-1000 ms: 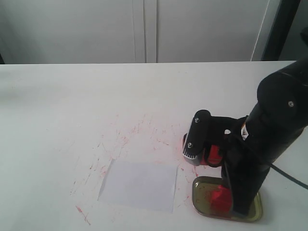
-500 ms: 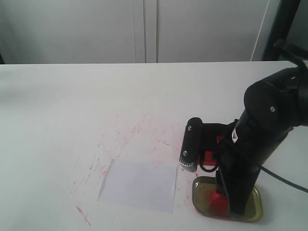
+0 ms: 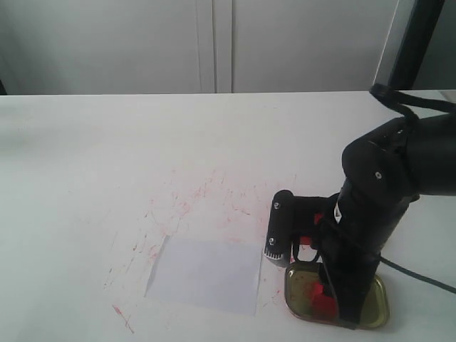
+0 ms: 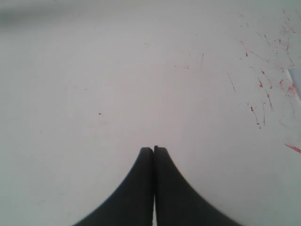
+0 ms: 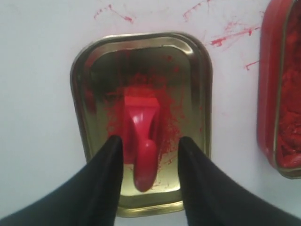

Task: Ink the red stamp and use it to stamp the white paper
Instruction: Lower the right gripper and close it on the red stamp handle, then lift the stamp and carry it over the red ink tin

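Observation:
The red stamp [image 5: 143, 155] stands in the gold-coloured tin lid [image 5: 141, 37], amid a red smear, its handle pointing up at the wrist camera. My right gripper [image 5: 150, 141] is open, one finger on each side of the handle, with a gap on both sides. In the exterior view the right gripper [image 3: 335, 303] reaches down into the lid [image 3: 377, 313] at the front right, partly hiding the stamp [image 3: 320, 296]. The white paper [image 3: 206, 274] lies flat just left of the lid. My left gripper [image 4: 154, 149] is shut and empty over bare tabletop.
The red rectangular tin of lumpy paste [image 5: 282, 94] sits right beside the lid, mostly hidden behind the right arm in the exterior view. Red smudges [image 3: 206, 192] streak the white table beyond the paper. A white cabinet stands behind the table.
The right arm has moved almost straight down over the gold lid. The stamp and paper have not moved.

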